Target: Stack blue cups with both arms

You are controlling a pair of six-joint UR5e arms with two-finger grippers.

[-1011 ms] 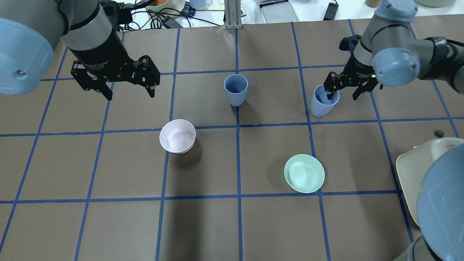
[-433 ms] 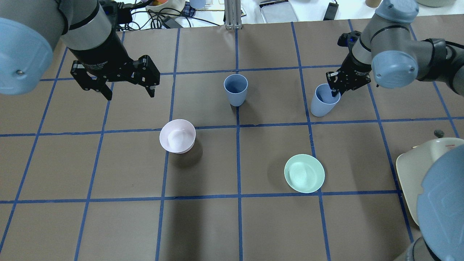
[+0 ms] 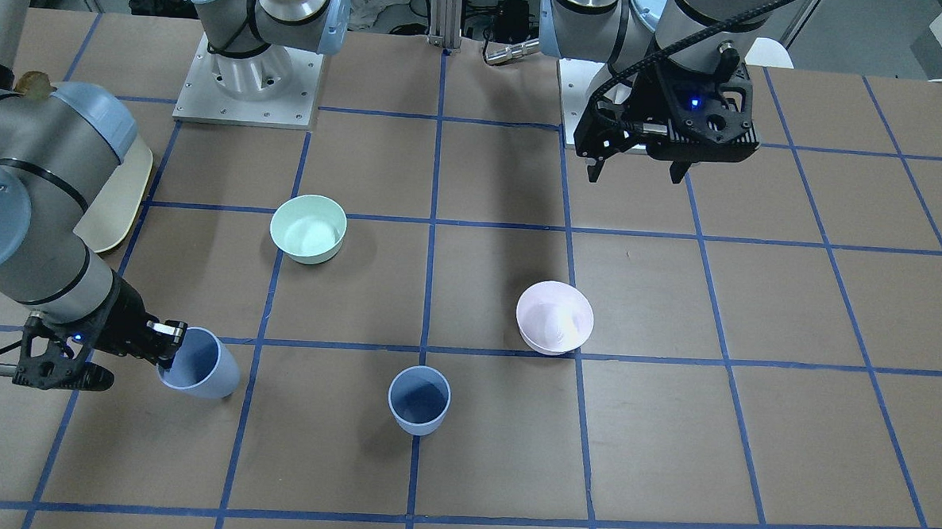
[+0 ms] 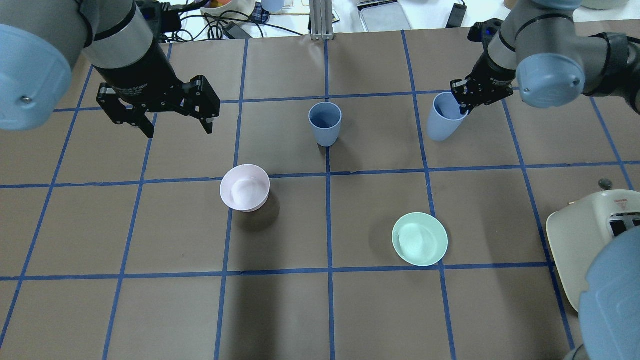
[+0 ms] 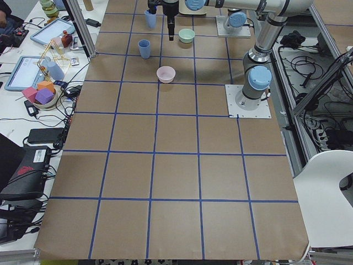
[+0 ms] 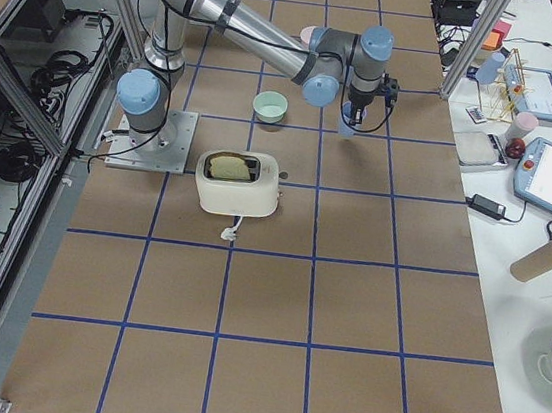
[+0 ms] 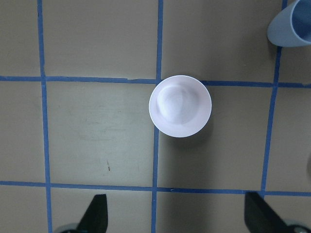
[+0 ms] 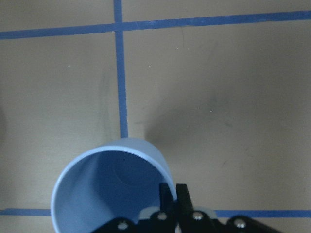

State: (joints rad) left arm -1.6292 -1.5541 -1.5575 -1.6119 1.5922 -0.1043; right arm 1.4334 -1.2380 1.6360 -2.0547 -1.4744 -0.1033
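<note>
Leveling comes first I'd say: right gripper (image 4: 462, 101) is clamped on the rim of the tilted blue cup (image 4: 440, 127); centre it over the upright blue cup (image 4: 325, 125) mid-table before releasing. Left gripper (image 4: 179, 131) hovers beyond, jaws apart.

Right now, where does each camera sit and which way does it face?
Overhead: behind robot, facing forward and down; both arms.
Front view: across table, facing robot; both arms.
Exterior left: table's end, looking along; left arm nearer.
Exterior right: opposite end; right arm nearer.
Left wrist: above pink bowl; open left end effector.
Right wrist: above held blue cup; right end effector pinches rim.
First two share this cup.
</note>
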